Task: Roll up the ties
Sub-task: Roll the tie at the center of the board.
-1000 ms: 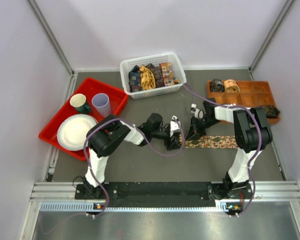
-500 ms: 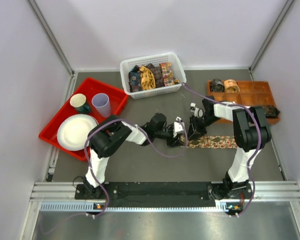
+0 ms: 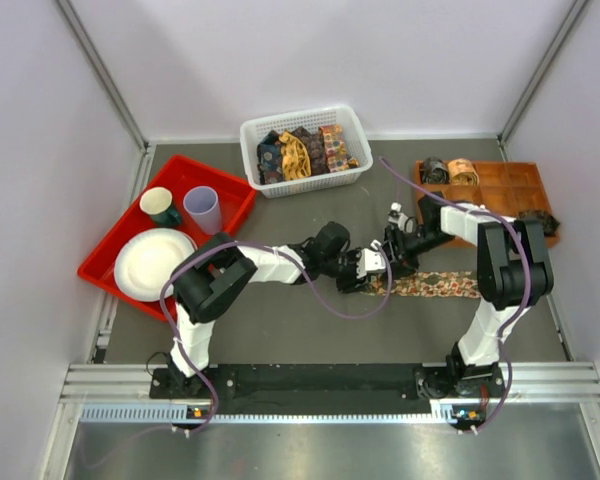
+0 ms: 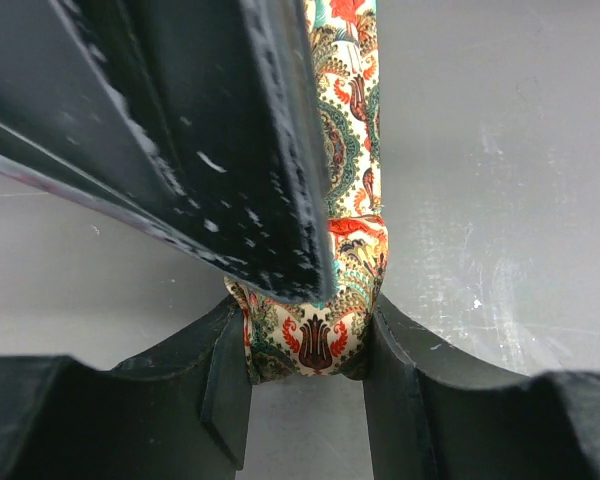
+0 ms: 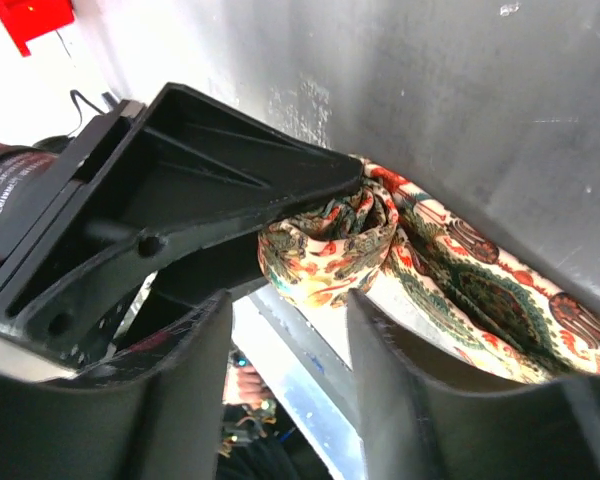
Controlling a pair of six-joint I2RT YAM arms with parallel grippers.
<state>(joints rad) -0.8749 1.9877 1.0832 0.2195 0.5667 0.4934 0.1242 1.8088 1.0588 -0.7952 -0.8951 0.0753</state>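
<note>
Centre of the overhead view: my right gripper has just let go, fingers apart; my left gripper now pinches the tie by its rolled end, keeping the coil.

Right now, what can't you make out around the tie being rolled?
- Top view: the tie's rolled end, hidden under the left tool and right tool.
- Left wrist view: how many turns its coil has; the right tool's finger covers its upper part.
- Right wrist view: the tie's flat length, cut off by the right edge.
</note>
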